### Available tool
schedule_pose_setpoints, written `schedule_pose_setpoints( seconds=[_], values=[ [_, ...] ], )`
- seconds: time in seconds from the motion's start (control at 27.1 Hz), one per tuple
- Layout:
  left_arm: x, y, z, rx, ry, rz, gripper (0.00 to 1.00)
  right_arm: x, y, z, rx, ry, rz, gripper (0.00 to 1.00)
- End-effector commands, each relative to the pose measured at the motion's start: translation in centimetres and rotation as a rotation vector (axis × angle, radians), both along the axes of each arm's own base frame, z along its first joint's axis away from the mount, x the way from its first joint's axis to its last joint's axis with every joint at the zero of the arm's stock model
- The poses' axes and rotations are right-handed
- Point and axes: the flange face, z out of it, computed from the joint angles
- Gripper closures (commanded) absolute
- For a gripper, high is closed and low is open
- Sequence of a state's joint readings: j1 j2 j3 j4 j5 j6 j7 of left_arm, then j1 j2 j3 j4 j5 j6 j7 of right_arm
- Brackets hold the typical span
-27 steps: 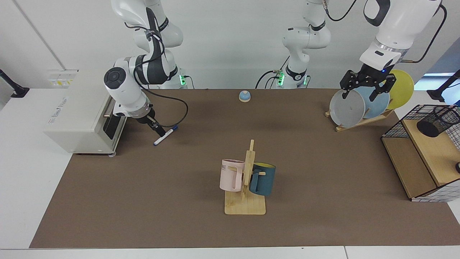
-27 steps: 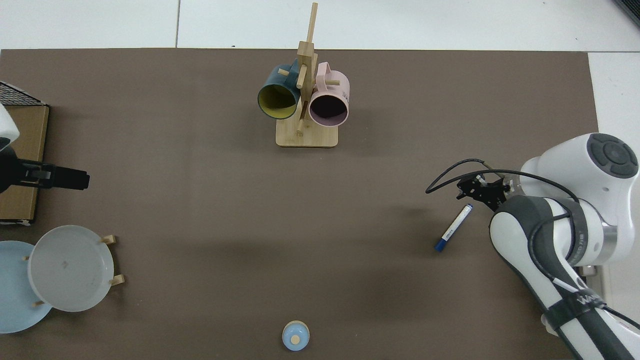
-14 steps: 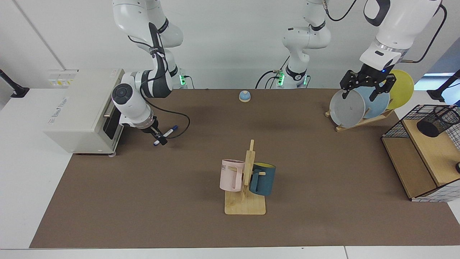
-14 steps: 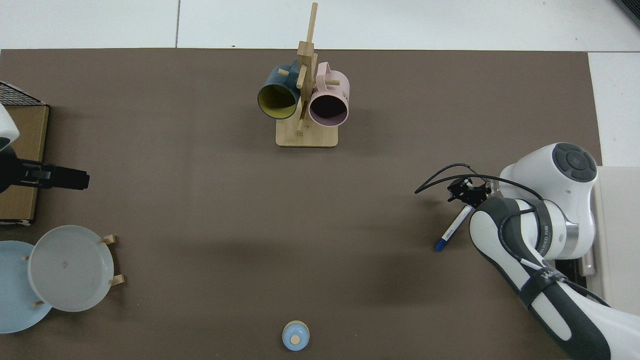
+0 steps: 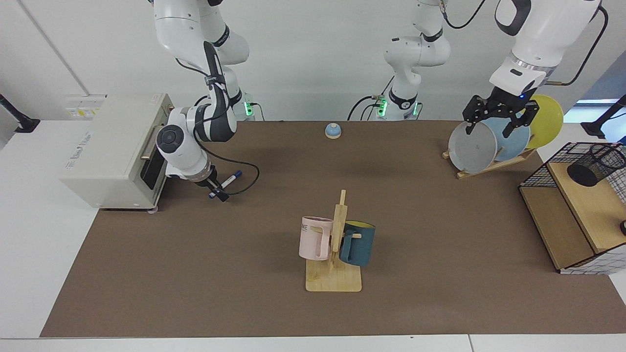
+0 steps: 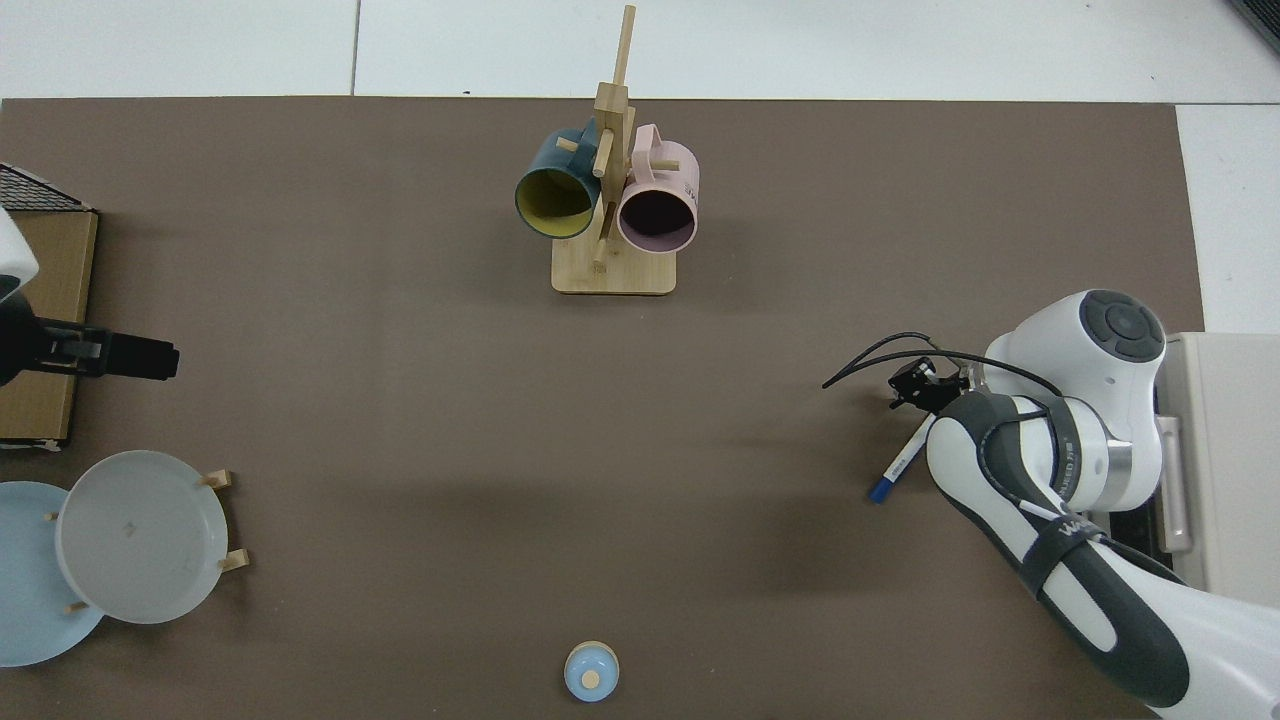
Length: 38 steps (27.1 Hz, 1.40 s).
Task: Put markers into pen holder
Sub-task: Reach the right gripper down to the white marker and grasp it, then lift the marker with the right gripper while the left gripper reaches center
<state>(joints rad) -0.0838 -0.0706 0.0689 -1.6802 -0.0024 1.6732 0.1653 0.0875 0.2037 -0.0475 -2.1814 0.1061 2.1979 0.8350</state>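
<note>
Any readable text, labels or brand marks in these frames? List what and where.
"ME": end of a word printed on the pink mug, the rest hidden.
White appliance side: a printed label, too small to read.
Right arm's link in the top view: a logo, blurred.
Marker barrel: a small label, unreadable.

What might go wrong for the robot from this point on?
The right gripper sits at one end of the marker, not its middle, so a lift may let it swing or slip. The pen holder sits far across the table on a basket shelf, likely beyond that arm's reach. The left gripper, waiting open above the plates, may need a handover, where a drop is possible.
</note>
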Motion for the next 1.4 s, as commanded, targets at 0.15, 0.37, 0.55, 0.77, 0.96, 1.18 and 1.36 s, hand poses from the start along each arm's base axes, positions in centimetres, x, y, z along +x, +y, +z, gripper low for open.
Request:
schedule_pose_setpoints(
  seconds=[0.15,0.37,0.55,0.77,0.96,1.18,1.36],
  values=[
    [-0.2,0.7,0.4,0.016,-0.01,0.015,0.0,0.2,-0.4,-0.4,-0.001,-0.02,0.017,1.0],
    [-0.2,2.6,0.6,0.05,-0.013,0.042,0.0,0.3,-1.2,-0.5,0.0,-0.019,0.006,1.0],
    [-1.0,3.1,0.2,0.046,0.029,0.053,0.0,0.5,-1.1,-0.4,-0.001,-0.018,-0.001,1.0],
    [-2.7,2.0,-0.7,0.035,0.128,0.042,0.0,1.0,-0.6,0.8,0.014,-0.013,-0.017,1.0],
    [-3.0,0.8,-2.8,0.038,0.147,0.01,0.0,2.2,0.5,3.9,0.027,-0.002,-0.057,1.0],
    [-2.0,0.8,-4.4,0.037,0.104,-0.101,0.0,3.8,3.2,9.2,0.169,-0.018,-0.13,1.0],
    [-1.7,-0.8,-4.4,-0.016,0.083,-0.226,0.0,4.5,4.7,14.2,0.221,-0.035,-0.176,1.0]
  ],
)
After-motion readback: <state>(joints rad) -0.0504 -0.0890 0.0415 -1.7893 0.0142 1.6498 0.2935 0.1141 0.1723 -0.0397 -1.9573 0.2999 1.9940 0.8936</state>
